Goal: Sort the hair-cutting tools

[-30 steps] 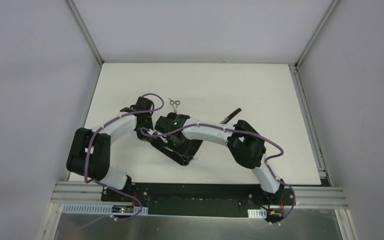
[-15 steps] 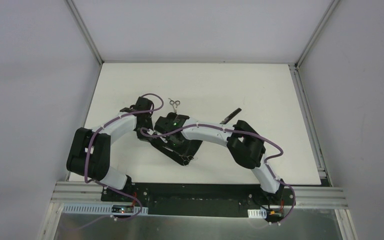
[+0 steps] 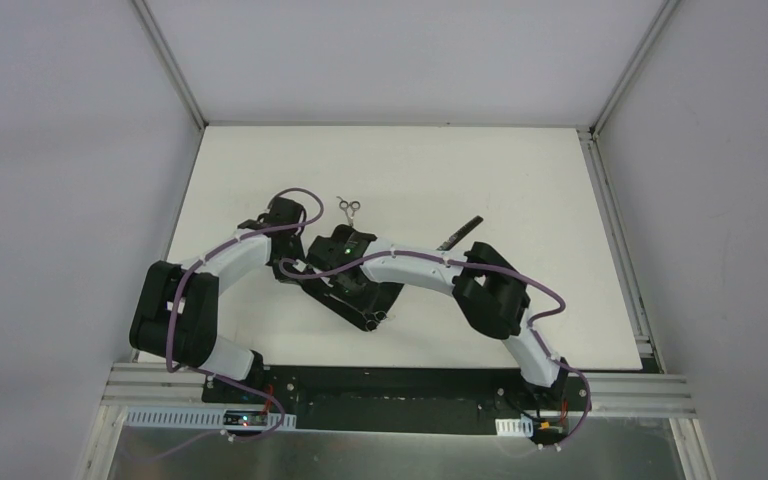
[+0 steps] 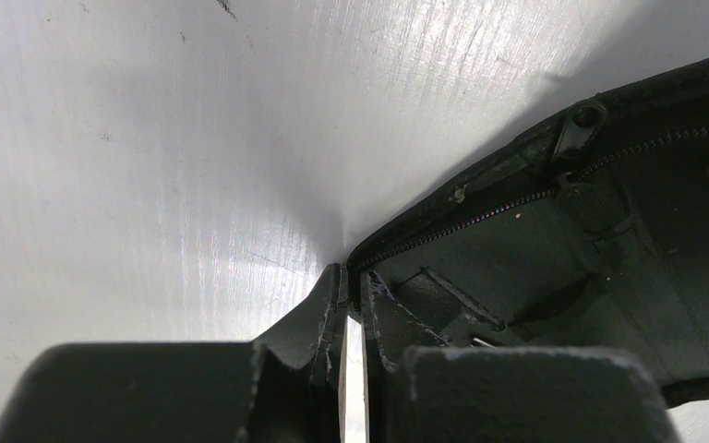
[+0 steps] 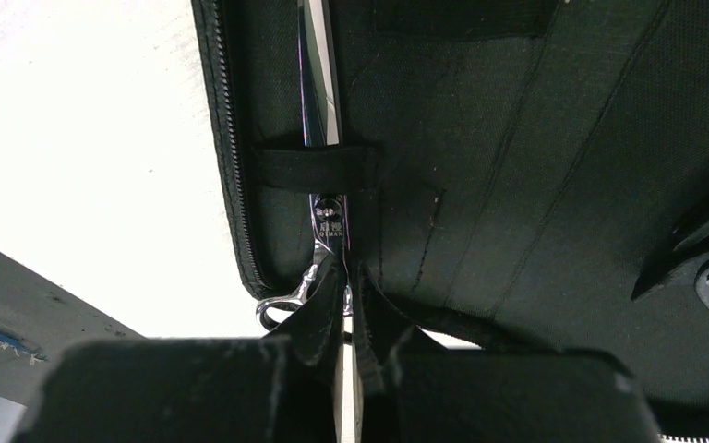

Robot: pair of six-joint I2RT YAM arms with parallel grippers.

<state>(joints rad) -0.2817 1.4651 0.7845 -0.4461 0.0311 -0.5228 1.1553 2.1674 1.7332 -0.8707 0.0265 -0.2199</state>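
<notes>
At table centre, zip case (image 3: 388, 296): being shown lying open.
Left gripper (image 4: 346, 281): claw nearly together, case rim being pinched between the tips.
Right gripper (image 5: 346, 277): being clamped on strapped scissors (image 5: 330, 221) inside the case.
Silver scissors (image 3: 349, 207): being seen at the case's 12 o'clock.
Thin black tool (image 3: 462, 231): at 2 o'clock.

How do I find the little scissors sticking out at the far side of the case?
On the white table, find the black case in the middle. Just past it, toward the far edge, lie the silver scissors, handles on bare white and blades reaching into the case. They are shiny with two ring handles, unlike the plain dark stick to their right.
</notes>
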